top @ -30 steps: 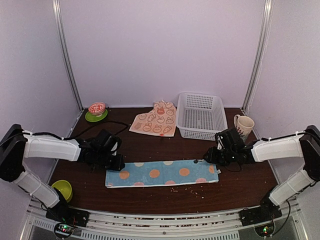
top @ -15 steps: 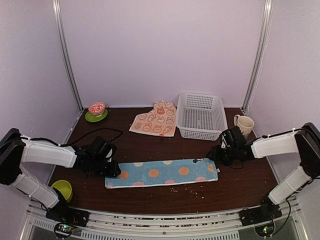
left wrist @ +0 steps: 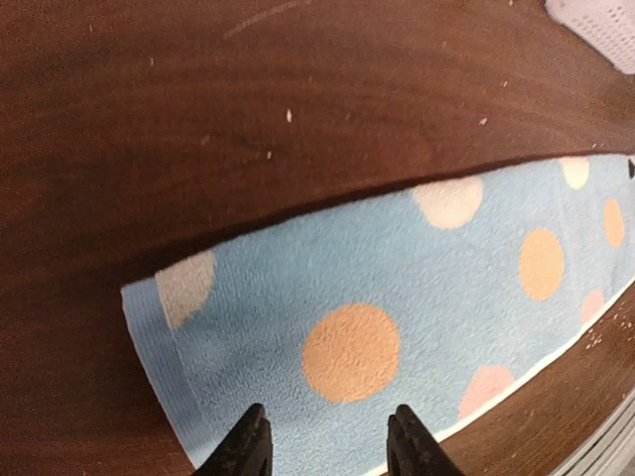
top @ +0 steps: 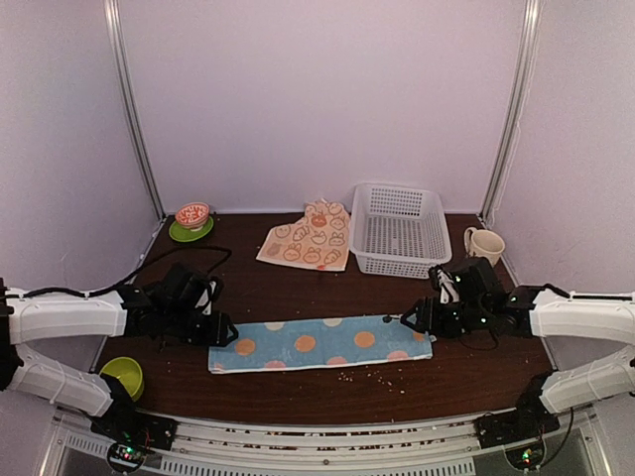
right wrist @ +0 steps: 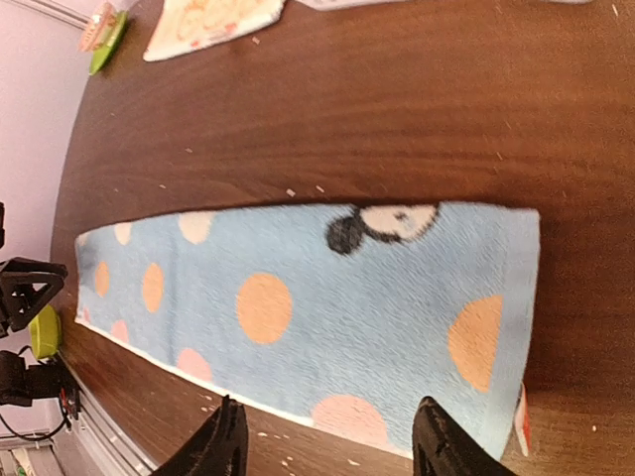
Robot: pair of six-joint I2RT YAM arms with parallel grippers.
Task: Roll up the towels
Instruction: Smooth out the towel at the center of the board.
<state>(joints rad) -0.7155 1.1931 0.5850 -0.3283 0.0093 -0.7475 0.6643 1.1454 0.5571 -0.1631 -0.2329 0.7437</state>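
Note:
The light blue towel (top: 322, 344) with peach circles lies flat in a long folded strip across the near middle of the table. It also shows in the left wrist view (left wrist: 397, 288) and the right wrist view (right wrist: 327, 307). The cream towel (top: 310, 238) with orange rabbit prints lies flat at the back. My left gripper (top: 220, 332) is open and empty just above the blue towel's left end (left wrist: 327, 446). My right gripper (top: 412, 319) is open and empty above the towel's right end (right wrist: 332, 441).
A white plastic basket (top: 399, 230) stands at the back right. A cream mug (top: 483, 248) stands right of it. A small patterned bowl on a green saucer (top: 191, 222) sits at the back left. A lime green bowl (top: 124, 375) sits at the near left. Crumbs lie in front of the towel.
Both arms have moved nearer and higher. The left gripper has slid left and forward at the towel's left end. The right gripper has shifted slightly over the right end. The towels have not moved.

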